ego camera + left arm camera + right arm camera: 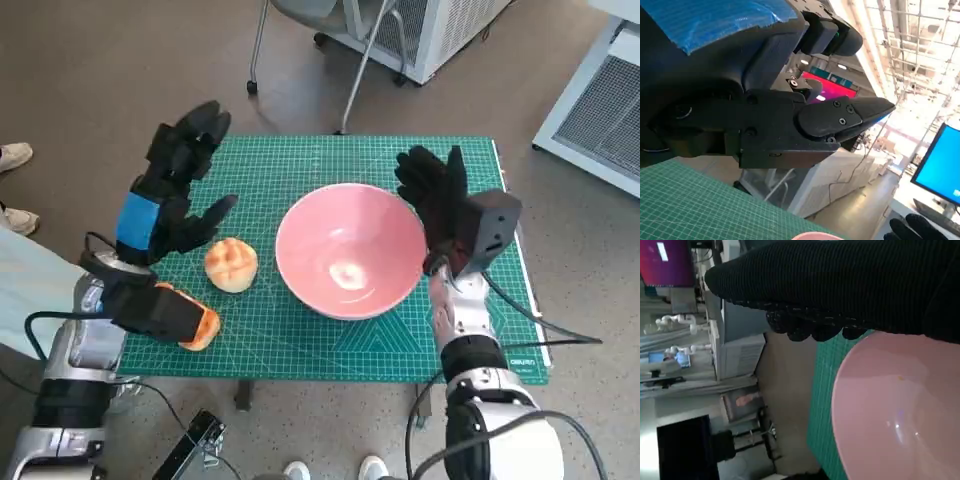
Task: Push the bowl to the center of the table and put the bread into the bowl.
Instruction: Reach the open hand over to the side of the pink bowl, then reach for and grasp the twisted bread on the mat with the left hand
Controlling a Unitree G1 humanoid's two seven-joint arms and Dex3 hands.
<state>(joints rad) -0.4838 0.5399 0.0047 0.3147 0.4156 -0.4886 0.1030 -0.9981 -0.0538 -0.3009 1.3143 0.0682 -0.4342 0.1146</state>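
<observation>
fingers (205, 128) of the left hand (170, 200) are spreading wide, holding nothing; bowl (350, 250) is sitting mid-table, so grabbing the bread (231, 264) is coming next, probably

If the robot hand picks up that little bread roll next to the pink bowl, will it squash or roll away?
The bread roll looks puffy with a scored, domed top, so it would probably dent under a firm grip. It seems to sit flat on the green mat, so rolling looks unlikely. It is probably light for its size, so a nudge from the left robot hand might slide it.
</observation>
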